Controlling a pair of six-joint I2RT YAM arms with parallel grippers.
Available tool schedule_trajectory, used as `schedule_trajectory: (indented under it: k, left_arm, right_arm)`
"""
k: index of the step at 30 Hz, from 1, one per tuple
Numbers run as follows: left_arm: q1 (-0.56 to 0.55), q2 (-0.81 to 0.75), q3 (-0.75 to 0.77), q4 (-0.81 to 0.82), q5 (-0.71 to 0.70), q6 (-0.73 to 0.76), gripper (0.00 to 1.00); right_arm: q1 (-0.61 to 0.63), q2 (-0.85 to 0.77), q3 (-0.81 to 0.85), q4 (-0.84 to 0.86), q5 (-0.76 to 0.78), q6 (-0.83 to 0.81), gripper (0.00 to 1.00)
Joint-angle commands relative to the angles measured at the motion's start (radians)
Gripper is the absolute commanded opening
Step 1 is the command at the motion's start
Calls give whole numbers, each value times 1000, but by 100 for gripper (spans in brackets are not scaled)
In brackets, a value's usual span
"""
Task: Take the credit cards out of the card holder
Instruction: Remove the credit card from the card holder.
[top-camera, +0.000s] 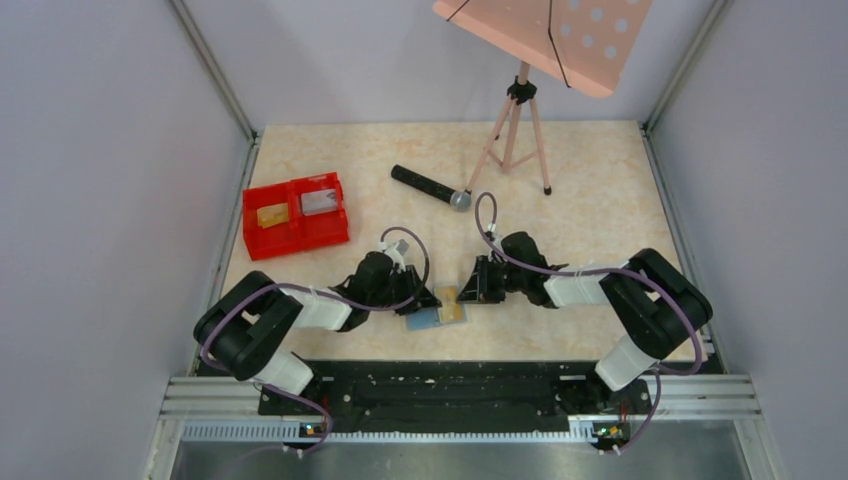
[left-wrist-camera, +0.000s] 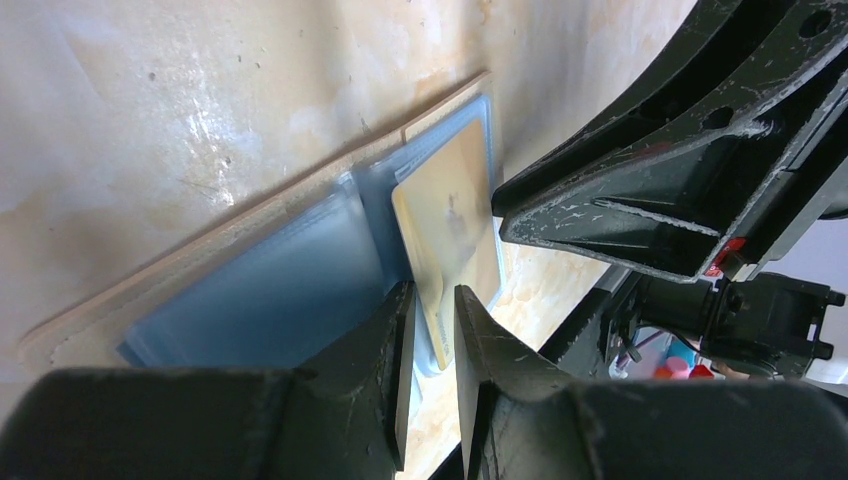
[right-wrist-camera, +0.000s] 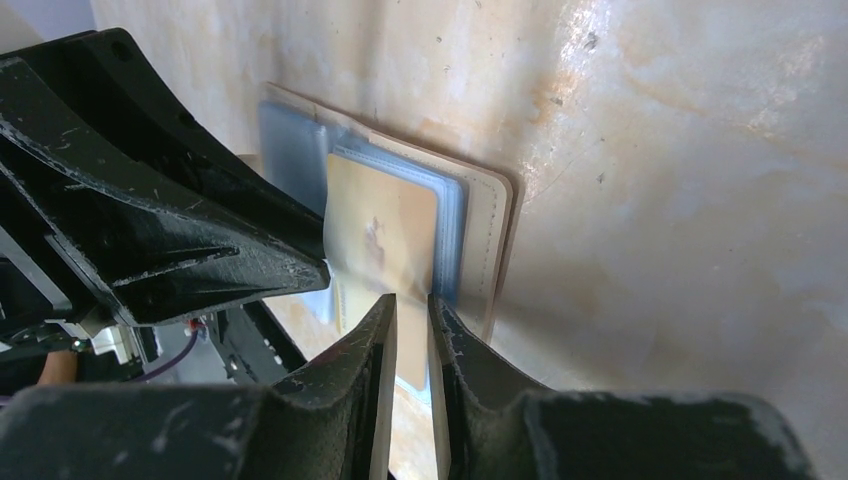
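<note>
- The wallet (top-camera: 424, 320) lies open and flat at the middle of the desk's (top-camera: 600, 200) near edge. There both arms can come at it low, from opposite sides.
- A gold card (top-camera: 451, 306) lies on the wallet's right panel. Its outer end seems to lie within the clear pocket.
- The right gripper (right-wrist-camera: 410, 305) reaches in from the right edge's side. Its fingers are drawn to a thin slit and the card's edge runs into that slit, so it looks pinched, probably to slide the card out sideways.
- The left gripper (left-wrist-camera: 432, 295) faces it from the left, its fingers likewise almost together. Its tips sit by the centre fold at the card's inner edge. I judge it is there to brace the wallet against dragging, but I cannot tell whether it pinches or only presses.
- Farther back, near the left edge, stands a red tray (top-camera: 297, 241). It holds a second gold card (top-camera: 272, 214) in one compartment and a grey card (top-camera: 318, 202) in the other, so it is likely the drop spot.
- A microphone (top-camera: 428, 185) lies mid-desk.
- A tripod stand (top-camera: 515, 130) rises by the far edge, well apart from the work.
</note>
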Motion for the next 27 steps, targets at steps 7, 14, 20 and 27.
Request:
schedule_trajectory:
  k: [7, 14, 20, 27]
  left_arm:
    - [-23, 19, -8, 67, -3, -23, 25]
    - [-27, 6, -8, 66, 2, -40, 14]
    - [-27, -9, -16, 58, 7, -54, 0]
    - [-24, -52, -16, -10, -7, -27, 0]
  right_arm:
    - [18, 6, -28, -14, 21, -5, 18]
    - [18, 6, -28, -20, 29, -9, 17]
    - [18, 5, -28, -45, 48, -21, 17]
    - [18, 14, -25, -55, 58, -29, 17]
